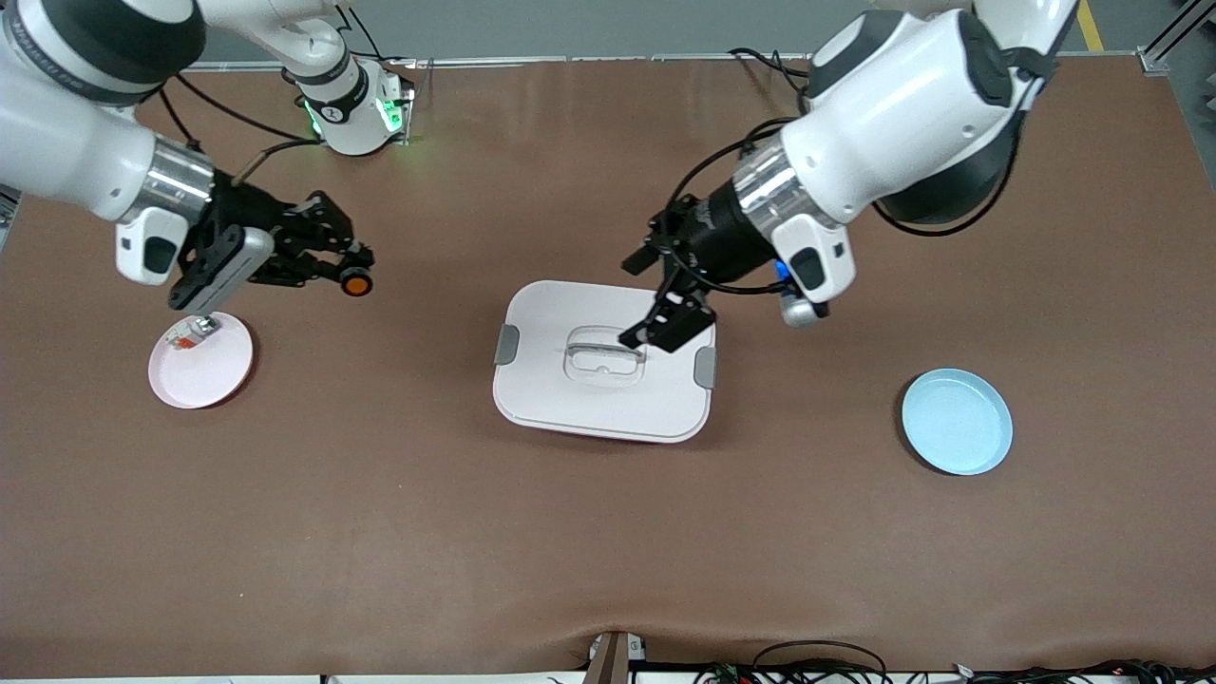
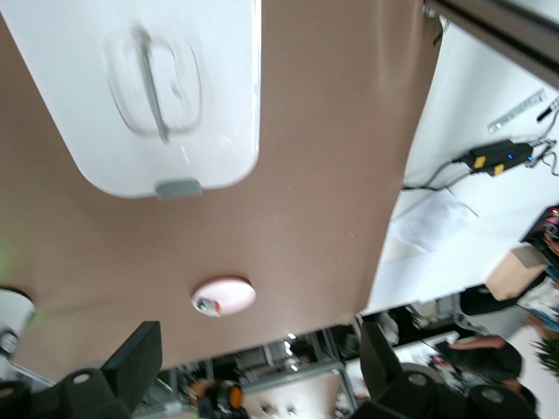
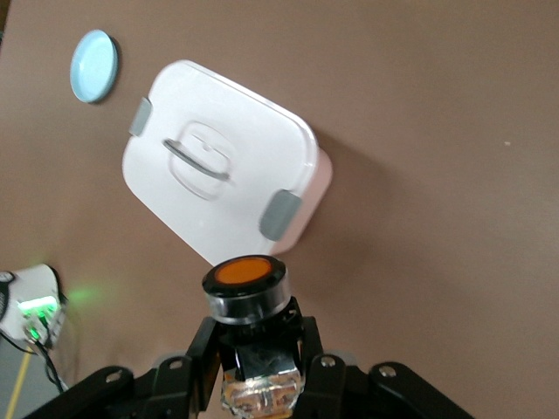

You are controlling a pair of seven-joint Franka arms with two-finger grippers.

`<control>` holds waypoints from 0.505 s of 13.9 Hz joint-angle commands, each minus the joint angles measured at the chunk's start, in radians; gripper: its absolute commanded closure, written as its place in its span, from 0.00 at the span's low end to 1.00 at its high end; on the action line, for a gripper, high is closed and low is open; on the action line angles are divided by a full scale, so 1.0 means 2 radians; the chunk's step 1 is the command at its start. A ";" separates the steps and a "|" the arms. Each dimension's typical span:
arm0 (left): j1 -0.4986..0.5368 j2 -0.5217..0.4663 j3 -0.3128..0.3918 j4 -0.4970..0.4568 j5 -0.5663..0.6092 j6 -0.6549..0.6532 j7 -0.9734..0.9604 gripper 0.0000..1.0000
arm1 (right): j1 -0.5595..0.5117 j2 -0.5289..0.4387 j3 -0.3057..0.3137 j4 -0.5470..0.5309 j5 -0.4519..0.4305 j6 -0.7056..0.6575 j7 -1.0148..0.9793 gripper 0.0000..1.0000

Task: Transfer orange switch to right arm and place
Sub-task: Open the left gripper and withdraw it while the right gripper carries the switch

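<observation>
The orange switch, a stubby black cylinder with a round orange end, is held in my right gripper, which is shut on it. It is in the air over bare table beside the pink plate. In the right wrist view the switch stands between the fingers of the right gripper, orange end up. My left gripper is open and empty over the white lidded box. In the left wrist view the left gripper has its fingers spread wide, and the switch shows far off.
A small silver-white piece with a red bit lies on the pink plate. An empty light blue plate sits toward the left arm's end of the table. The white box, with grey clips, stands at the table's middle.
</observation>
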 commanded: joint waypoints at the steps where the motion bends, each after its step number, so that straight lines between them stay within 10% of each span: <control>1: 0.018 -0.021 -0.001 -0.006 0.058 -0.043 0.015 0.00 | -0.043 0.014 0.008 0.014 -0.046 -0.019 -0.069 1.00; 7: 0.092 -0.024 -0.004 -0.005 0.091 -0.123 0.154 0.00 | -0.100 0.020 0.008 0.017 -0.149 -0.041 -0.210 1.00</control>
